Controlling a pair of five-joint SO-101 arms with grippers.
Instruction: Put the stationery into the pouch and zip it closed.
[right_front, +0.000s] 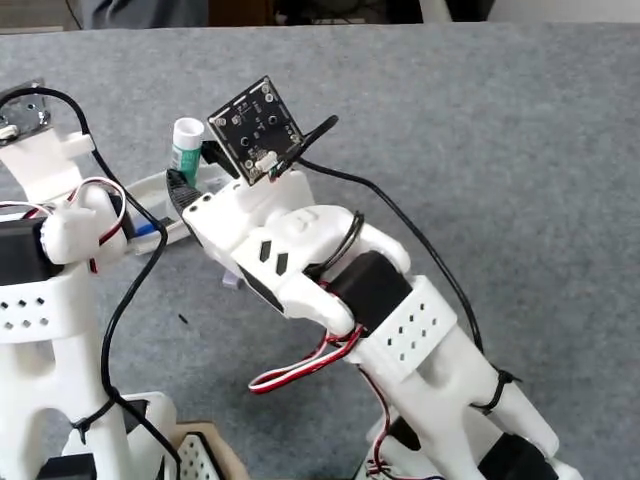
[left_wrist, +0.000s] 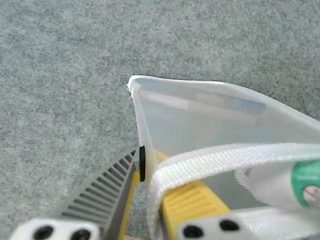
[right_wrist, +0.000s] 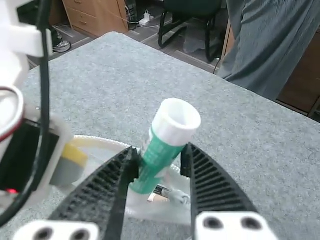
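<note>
Pouch (left_wrist: 210, 120): translucent white, held up above the grey tabletop (right_front: 480, 150) between the two arms, its mouth held open.
Left gripper (left_wrist: 152, 175): closed on the pouch's rim, with the wall and white webbing pinched between the jaws, propping the opening up.
Right gripper (right_wrist: 159, 152): narrowly open, jaws closed around the glue stick (right_wrist: 162, 145) at mid-body. One jaw presses on it, and a sliver of gap shows at the other tip, so the hold looks light.
Glue stick position: over the pouch mouth, lower end down inside the opening, white cap well above the rim.
Glue stick axis: long axis near upright and slightly tilted, cap up, base down into the pouch.
Already inside: a slim pen-like item (left_wrist: 220, 102) shows through the wall, lying flat along the pouch.
Progress: judged roughly midway. At least one piece is in, and the glue stick is entering but not let go.
Left to do: release the stick so it lies flat, then draw the zip shut. The zip pull cannot be made out.
</note>
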